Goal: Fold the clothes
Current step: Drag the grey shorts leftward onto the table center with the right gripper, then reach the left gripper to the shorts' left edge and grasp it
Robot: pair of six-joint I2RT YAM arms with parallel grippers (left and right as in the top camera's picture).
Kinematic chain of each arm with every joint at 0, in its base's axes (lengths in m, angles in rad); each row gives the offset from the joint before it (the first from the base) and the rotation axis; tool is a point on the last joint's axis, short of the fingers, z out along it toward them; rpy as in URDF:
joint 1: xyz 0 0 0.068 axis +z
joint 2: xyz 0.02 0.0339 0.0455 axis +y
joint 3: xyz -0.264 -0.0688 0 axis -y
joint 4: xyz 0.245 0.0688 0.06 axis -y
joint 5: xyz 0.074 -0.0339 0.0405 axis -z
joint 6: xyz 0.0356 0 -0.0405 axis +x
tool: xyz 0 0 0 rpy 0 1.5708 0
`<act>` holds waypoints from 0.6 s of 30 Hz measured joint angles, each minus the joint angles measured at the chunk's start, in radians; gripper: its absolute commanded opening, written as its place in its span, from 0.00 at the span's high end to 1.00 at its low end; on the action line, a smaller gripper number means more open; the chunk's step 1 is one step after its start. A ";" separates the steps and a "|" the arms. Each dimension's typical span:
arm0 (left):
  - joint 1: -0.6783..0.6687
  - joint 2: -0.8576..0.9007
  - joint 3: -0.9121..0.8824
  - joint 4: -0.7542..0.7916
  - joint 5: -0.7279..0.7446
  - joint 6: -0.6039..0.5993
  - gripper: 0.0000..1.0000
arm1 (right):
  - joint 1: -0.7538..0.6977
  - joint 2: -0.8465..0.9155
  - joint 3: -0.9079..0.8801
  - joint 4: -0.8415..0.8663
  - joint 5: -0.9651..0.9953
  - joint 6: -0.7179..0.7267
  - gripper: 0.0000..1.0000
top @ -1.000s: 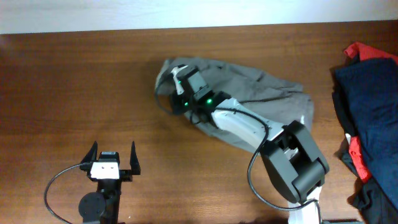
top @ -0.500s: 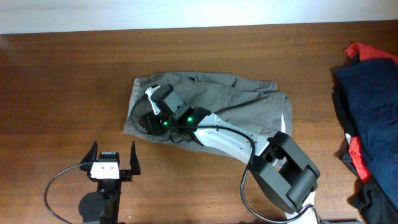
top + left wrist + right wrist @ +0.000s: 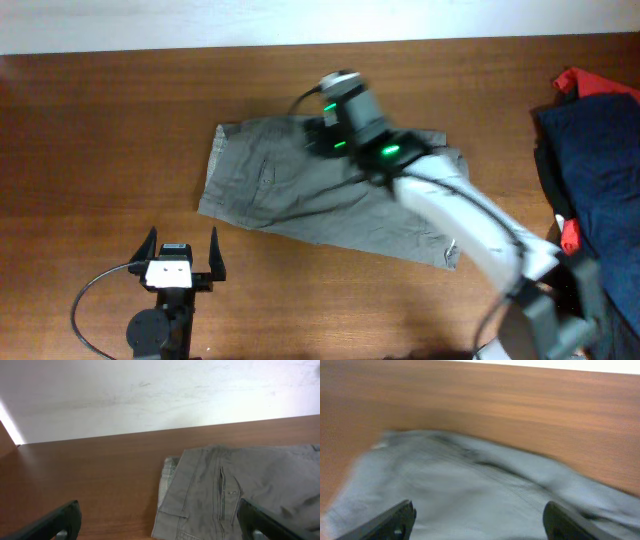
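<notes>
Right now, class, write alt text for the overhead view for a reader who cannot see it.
A grey-olive garment lies spread out on the wooden table, the blurred right arm stretched over its far edge. The left gripper sits open at front left, apart from it; a navy garment and red cloth lie at the right edge.

A navy garment lies over red cloth at the wooden table's right edge.
</notes>
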 measured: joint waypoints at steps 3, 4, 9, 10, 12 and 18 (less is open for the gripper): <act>0.000 0.000 0.000 0.000 0.000 0.000 0.01 | -0.118 -0.026 0.009 -0.135 0.027 -0.003 0.04; 0.000 0.000 0.000 0.000 0.000 0.000 0.01 | -0.164 -0.024 0.009 -0.192 0.020 -0.002 0.01; 0.000 0.000 0.000 0.000 0.000 0.000 0.01 | -0.338 0.029 0.008 -0.340 -0.115 -0.003 0.01; 0.000 0.000 0.000 0.000 0.000 0.000 0.01 | -0.367 0.042 0.007 -0.350 -0.151 -0.003 0.01; 0.000 0.000 0.000 0.000 0.000 0.000 0.01 | -0.409 0.067 0.007 -0.359 -0.215 -0.003 0.01; 0.000 0.000 0.000 0.000 0.000 0.000 0.01 | -0.444 0.145 0.007 -0.341 -0.342 -0.002 0.01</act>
